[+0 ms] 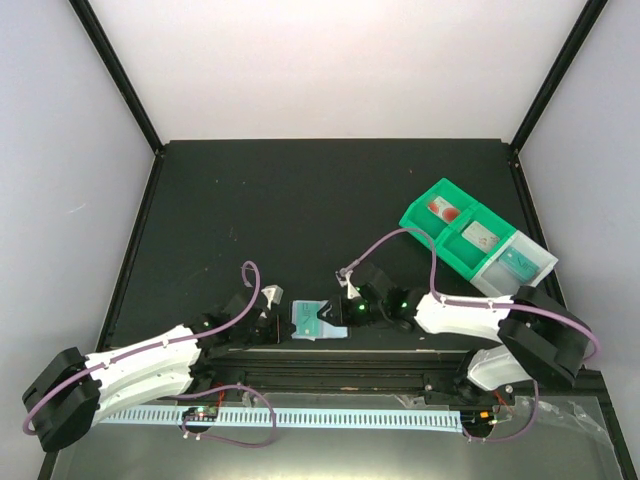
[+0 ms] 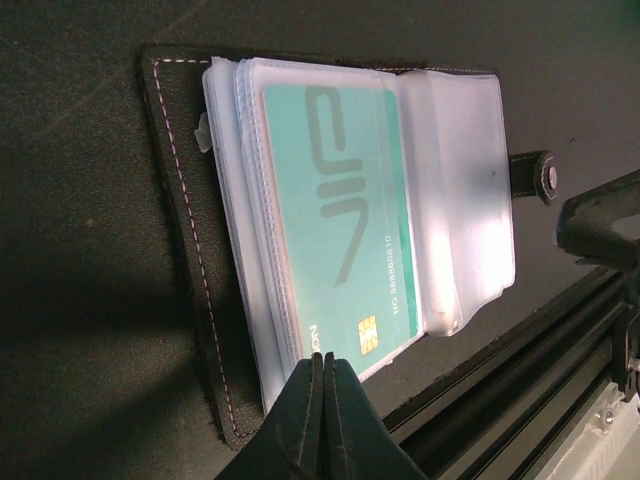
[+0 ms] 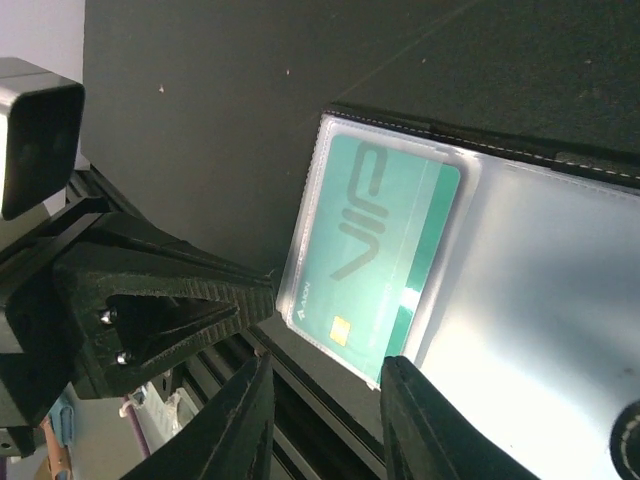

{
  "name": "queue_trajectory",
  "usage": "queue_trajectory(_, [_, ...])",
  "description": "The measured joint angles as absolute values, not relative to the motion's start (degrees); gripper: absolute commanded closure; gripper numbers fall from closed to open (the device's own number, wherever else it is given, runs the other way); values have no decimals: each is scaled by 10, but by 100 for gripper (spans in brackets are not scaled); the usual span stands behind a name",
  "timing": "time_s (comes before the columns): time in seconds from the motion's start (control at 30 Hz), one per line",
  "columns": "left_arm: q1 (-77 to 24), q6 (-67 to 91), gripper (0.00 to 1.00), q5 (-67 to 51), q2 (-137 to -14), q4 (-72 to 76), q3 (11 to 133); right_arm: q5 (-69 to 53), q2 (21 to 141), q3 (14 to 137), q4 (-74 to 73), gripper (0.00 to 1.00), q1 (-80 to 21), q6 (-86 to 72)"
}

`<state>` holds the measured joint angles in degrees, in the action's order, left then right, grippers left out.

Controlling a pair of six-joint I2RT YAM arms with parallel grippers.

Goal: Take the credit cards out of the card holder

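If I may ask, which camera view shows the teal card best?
The left wrist view: the teal card lies large, lettering and chip plain. The right wrist view shows it smaller and tilted; the top view, only a tiny teal patch.

a black desk (image 1: 300,200) carries the open card holder (image 1: 318,321) near its front edge and, well apart at the right, a green-and-clear tray (image 1: 450,250) set askew.

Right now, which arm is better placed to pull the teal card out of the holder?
Right. The right arm has its jaws open astride a corner of the teal card, ready to close. The left arm has its jaws shut on the edge of the card holder, seemingly pinning it.
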<state>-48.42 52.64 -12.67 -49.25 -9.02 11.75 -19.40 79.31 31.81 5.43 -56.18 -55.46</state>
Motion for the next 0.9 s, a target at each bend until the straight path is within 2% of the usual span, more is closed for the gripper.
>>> queue_trajectory(0.9, [-483, 525, 98, -126, -522, -89, 117, -193, 886, 331, 109, 77, -570, -572])
